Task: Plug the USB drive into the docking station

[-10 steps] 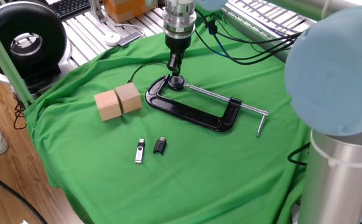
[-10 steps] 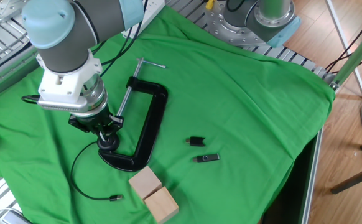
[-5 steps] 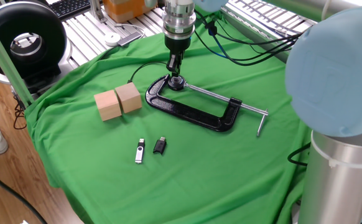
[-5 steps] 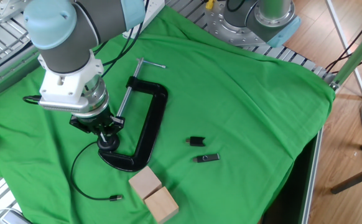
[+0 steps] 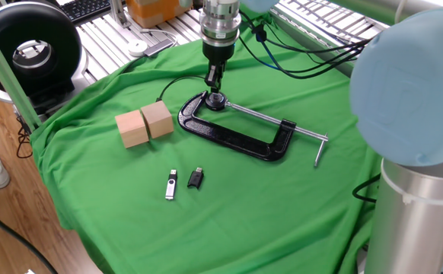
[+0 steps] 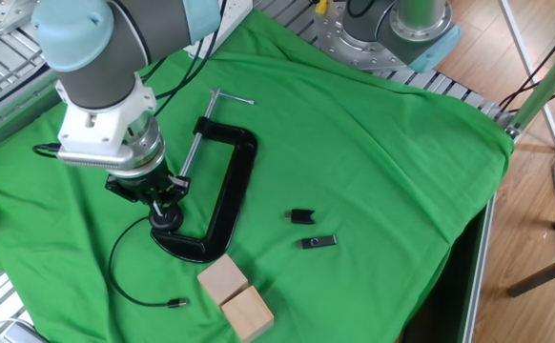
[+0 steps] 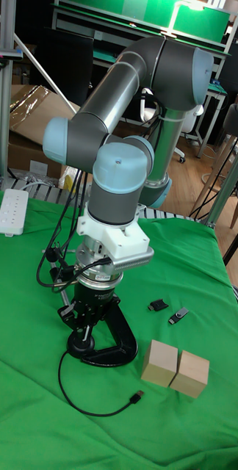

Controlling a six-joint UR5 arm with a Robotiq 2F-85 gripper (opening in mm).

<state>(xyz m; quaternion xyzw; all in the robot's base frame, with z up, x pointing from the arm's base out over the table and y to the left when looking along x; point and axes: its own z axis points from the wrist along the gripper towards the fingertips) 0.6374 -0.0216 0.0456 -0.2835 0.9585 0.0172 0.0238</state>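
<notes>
Barely a twitch in the last second: the gripper (image 5: 215,82) still hovers just above the round cabled base held in the black C-clamp (image 5: 237,131), fingers close together with nothing visibly between them, though I can't tell if they're fully closed. The silver USB drive (image 5: 170,184) lies untouched on the green-draped counter (image 5: 282,205), well apart from the gripper, beside a small black adapter (image 5: 196,178). No pickup has begun.
</notes>
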